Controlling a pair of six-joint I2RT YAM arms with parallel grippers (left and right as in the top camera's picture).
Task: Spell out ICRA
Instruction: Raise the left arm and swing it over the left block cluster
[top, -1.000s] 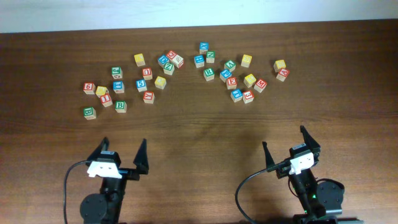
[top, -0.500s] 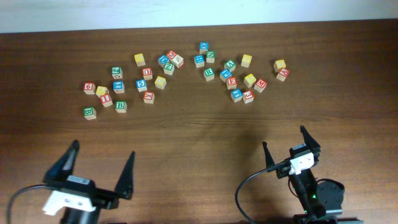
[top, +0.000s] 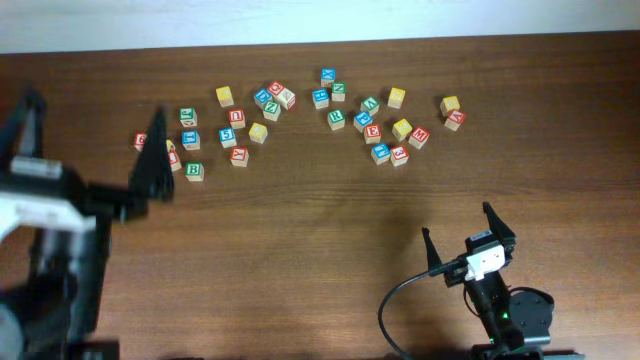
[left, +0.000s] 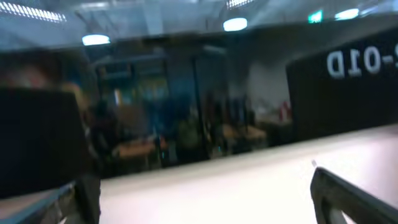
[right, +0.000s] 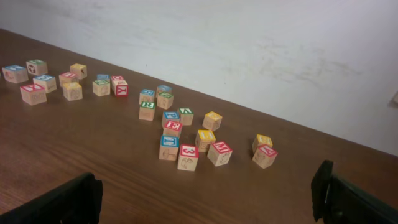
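Two sets of jaws, both spread wide, nothing held. The right gripper (top: 456, 220) hovers at 5 o'clock above the table (top: 320, 230), well apart from every block. The left gripper (top: 97, 108) hangs high at 9 o'clock, close under the overhead camera. Its wrist view is blurred and looks out at the room, not the table.

The blocks (top: 372, 130) lie in two loose clusters at 11 and 1 o'clock. The green R block (top: 336, 118) is on the 9 o'clock edge of the 1 o'clock cluster. The red I block (top: 172, 160) is in the 11 o'clock cluster, half hidden behind the left gripper. C and A are too small to read with certainty.

No letter is placed yet. Step judged: lifting the left gripper away from the table. The next move calls for lowering the left gripper over I, jaws straddling it clear of its neighbours.
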